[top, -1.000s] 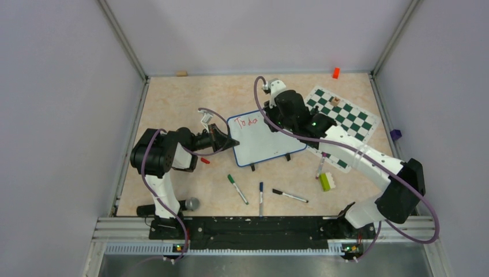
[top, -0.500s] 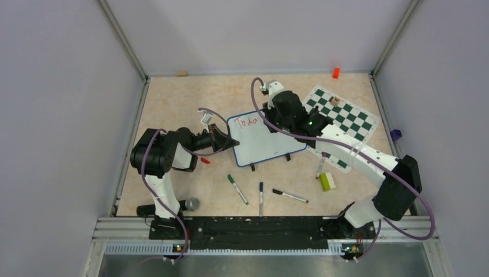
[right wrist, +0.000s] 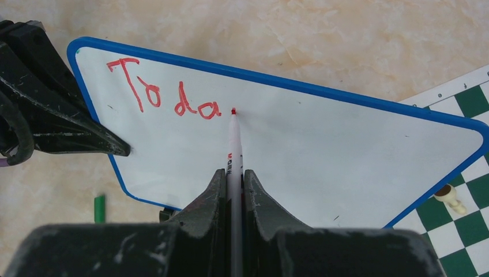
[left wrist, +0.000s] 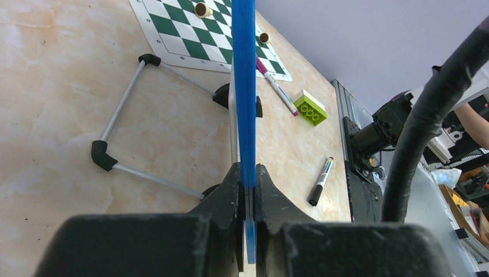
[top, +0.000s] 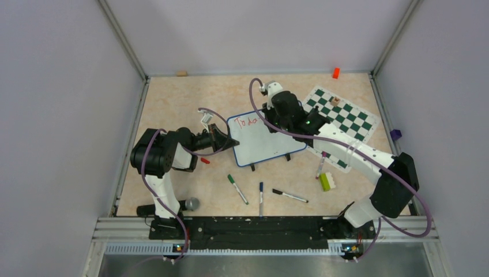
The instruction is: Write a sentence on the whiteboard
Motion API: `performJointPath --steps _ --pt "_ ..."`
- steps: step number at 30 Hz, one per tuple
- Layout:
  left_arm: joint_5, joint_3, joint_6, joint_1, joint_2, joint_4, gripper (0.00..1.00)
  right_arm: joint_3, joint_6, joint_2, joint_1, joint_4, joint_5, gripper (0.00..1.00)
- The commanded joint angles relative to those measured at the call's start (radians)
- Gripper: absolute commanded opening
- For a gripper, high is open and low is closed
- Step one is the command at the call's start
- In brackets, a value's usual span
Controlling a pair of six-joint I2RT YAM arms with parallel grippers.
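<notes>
Right gripper (right wrist: 233, 173) is clenched tight on a red marker (right wrist: 233, 141), and the tip is sitting right at the white surface just past the last "a". The sentence (right wrist: 164, 95) only reads "Toda" so far, in red, up in the board's top left corner. Same four letters as a second ago, nothing new added. What did change: the right wrist has crept a little left in the top view, and its elbow has pulled in with it.

The left gripper (left wrist: 247, 173) is clamped shut on the blue frame of the whiteboard (right wrist: 323, 150), pinching its left edge. That arm hasn't budged.

The board itself is propped on its black feet in the middle of the table (top: 173, 104), between the two arms, with its right end at the chess mat (top: 346, 121). Loose markers and a green brick (top: 325, 182) are lying nearer the bases.
</notes>
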Motion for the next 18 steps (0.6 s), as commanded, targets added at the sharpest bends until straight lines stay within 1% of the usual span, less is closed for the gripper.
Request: performJointPath --steps 1,18 --pt "0.063 -0.003 0.067 -0.011 0.004 0.094 0.00 0.007 0.001 0.008 -0.013 0.040 0.009 0.00" --pt "0.064 -0.005 0.067 -0.011 -0.001 0.094 0.00 -0.028 0.018 -0.018 -0.013 0.010 0.001 0.00"
